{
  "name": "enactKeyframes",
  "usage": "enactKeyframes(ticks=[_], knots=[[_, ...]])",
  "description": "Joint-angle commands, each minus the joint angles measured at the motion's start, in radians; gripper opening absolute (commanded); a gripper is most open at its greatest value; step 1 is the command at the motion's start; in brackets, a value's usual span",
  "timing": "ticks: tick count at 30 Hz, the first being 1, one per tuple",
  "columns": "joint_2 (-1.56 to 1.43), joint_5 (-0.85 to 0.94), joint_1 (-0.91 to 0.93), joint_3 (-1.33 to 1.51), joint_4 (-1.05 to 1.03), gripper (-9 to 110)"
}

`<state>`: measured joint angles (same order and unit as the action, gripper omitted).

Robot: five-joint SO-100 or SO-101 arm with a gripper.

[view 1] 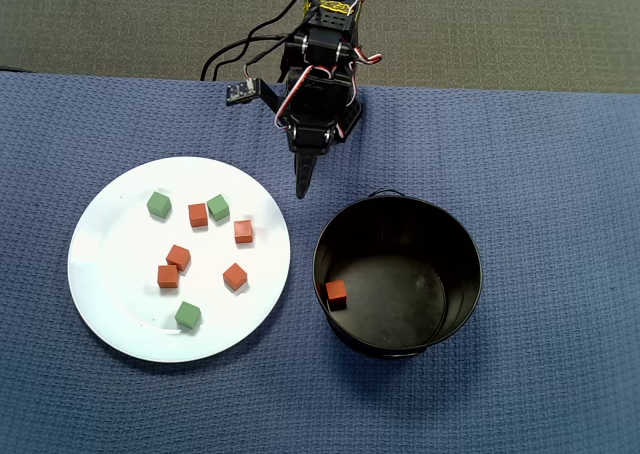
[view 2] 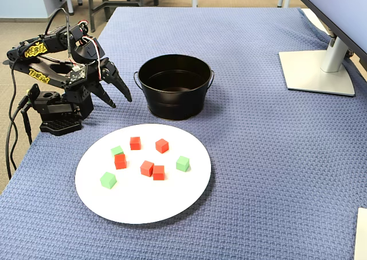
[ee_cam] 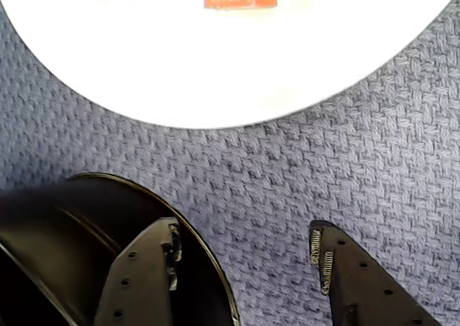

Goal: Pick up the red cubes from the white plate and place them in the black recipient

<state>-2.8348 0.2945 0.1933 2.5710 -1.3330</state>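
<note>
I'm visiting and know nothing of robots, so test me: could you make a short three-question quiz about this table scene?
1. Count: how many red cubes lie on the white plate?
2. True or false: the black pot is empty.
3. Pick one: the gripper is (a) holding a cube, (b) open and empty, (c) inside the pot.

Key:
1. Five, beside three green cubes.
2. False; the overhead view shows one red cube inside.
3. b; it hangs over the blue cloth between plate and pot.

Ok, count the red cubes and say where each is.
6 red cubes: five on the white plate, at and; one inside the black recipient, at. None looks hidden.
</note>
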Motion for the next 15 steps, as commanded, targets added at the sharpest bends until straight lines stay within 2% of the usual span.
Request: enactKeyframes(ticks=[1, 12, 15], knots=[[0.098, 0.06, 0.061, -0.127, -0.011, 13], [0.469, 0.36, 0.206, -0.264, 0.072, 21], [0.572, 0.351, 0.256, -0.291, 0.17, 22]])
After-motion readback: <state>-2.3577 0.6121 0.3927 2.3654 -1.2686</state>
